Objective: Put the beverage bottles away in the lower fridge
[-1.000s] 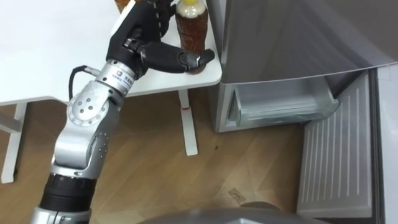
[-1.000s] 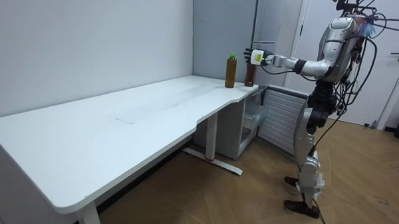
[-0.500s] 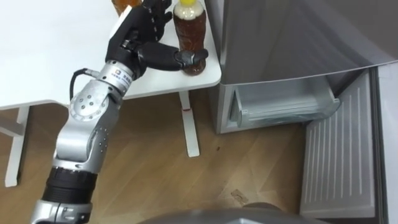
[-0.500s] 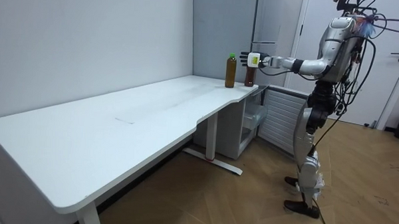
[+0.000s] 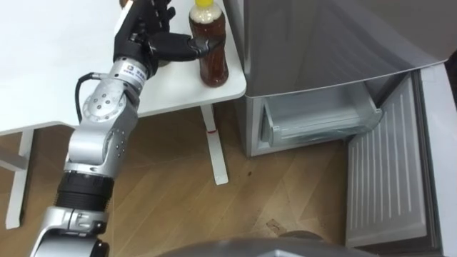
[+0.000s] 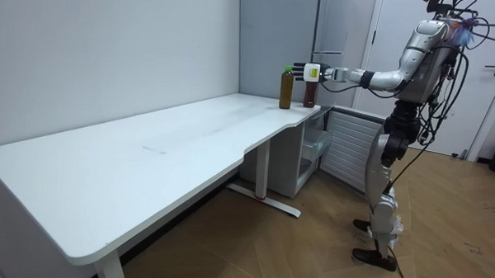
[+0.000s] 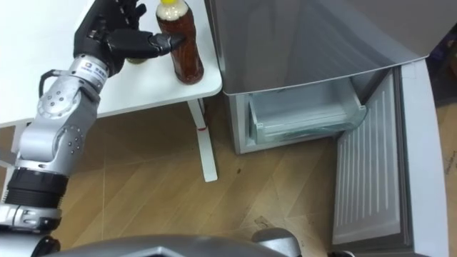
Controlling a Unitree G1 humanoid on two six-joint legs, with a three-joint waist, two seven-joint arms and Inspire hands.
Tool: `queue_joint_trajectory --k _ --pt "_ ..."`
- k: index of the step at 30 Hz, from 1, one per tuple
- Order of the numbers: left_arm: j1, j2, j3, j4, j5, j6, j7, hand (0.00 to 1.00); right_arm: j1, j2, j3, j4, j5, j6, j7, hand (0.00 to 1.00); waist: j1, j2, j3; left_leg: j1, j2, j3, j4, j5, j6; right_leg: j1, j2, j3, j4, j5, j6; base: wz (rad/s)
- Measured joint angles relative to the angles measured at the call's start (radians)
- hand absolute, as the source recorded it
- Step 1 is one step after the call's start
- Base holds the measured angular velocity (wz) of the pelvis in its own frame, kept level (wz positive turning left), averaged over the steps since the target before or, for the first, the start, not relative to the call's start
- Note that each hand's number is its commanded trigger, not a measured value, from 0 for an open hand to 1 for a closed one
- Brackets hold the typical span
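**Inspector:** State the hand and the item.

**Operator:** My left hand reaches over the corner of the white flat-topped table. It is spread wide. The thumb lies across the front of the brown plastic drink bottle with the yellow cap, and the other fingers fan out to the bottle's left, not wrapped round it. The bottle stands upright on the table's corner, just beside the fridge wall.

**Inspector:** Handling?

**Operator:** I judge it full, so fairly heavy for its build. The plastic is smooth, stiff enough to grip, but liable to slip, or to dent under a hard squeeze. I would take it round the mid-body, below the shoulder, with the thumb opposite the fingers, and keep it upright. It is tall on a narrow base, so a sideways nudge could send it off the edge.

**Inspector:** Surroundings, nearest first.

**Operator:**
- **Fridge door:** Nearest, on my right, the lower fridge's white ribbed door is swung open.
- **Drawer:** Behind the door is the clear plastic drawer in the open lower compartment, which is the destination.
- **Table leg:** The table's white leg stands close beside that path.
- **Fridge body:** The tall grey fridge body rises close beside the bottle, so I judge the bottle must come toward me before it goes down.
- **Second bottle:** Farthest, a second brown bottle with a green cap stands near my fanned fingers, which could knock it.
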Motion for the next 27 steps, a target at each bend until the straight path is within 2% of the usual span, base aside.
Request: queue_joint_trajectory --k 7,9,18,23,27 --pt "-0.040 0.000 0.000 0.006 -0.001 0.009 -0.006 0.00 -0.012 -0.002 0.000 -0.001 0.000 0.001 0.010 0.00 -0.002 0.000 -0.0004 -0.011 -0.001 0.002 0.000 0.000 0.000 -0.017 0.000 0.009 -0.001 0.000 0.000 -0.03" --pt "-0.055 0.000 0.000 0.006 -0.003 0.009 -0.007 0.00 -0.015 -0.002 0.000 -0.002 0.000 0.001 0.010 0.00 -0.003 0.003 -0.0059 -0.022 -0.001 0.003 0.000 0.000 0.000 -0.030 0.000 0.009 -0.001 0.000 0.000 0.00" --pt "-0.057 0.002 -0.004 0.006 -0.088 0.023 -0.044 0.00 -0.028 -0.002 0.002 0.000 -0.035 0.002 0.010 0.00 -0.038 0.015 -0.0139 -0.018 0.000 0.010 0.000 0.000 0.000 -0.028 0.000 0.009 -0.001 0.000 0.000 -0.03" --pt "-0.057 0.003 -0.011 0.009 -0.090 0.025 -0.089 0.00 -0.030 -0.002 0.002 0.002 -0.037 0.002 0.010 0.00 -0.052 0.016 -0.0125 -0.017 0.000 0.010 0.000 0.000 0.000 -0.028 -0.001 0.010 0.001 0.001 -0.001 0.00" --pt "-0.057 0.003 -0.011 0.014 -0.089 0.031 -0.129 0.00 -0.025 -0.002 0.002 0.003 -0.037 0.011 0.013 0.00 -0.051 0.015 -0.0051 -0.019 0.000 0.010 0.000 0.000 0.000 -0.030 0.000 0.015 0.003 0.001 -0.001 0.02"
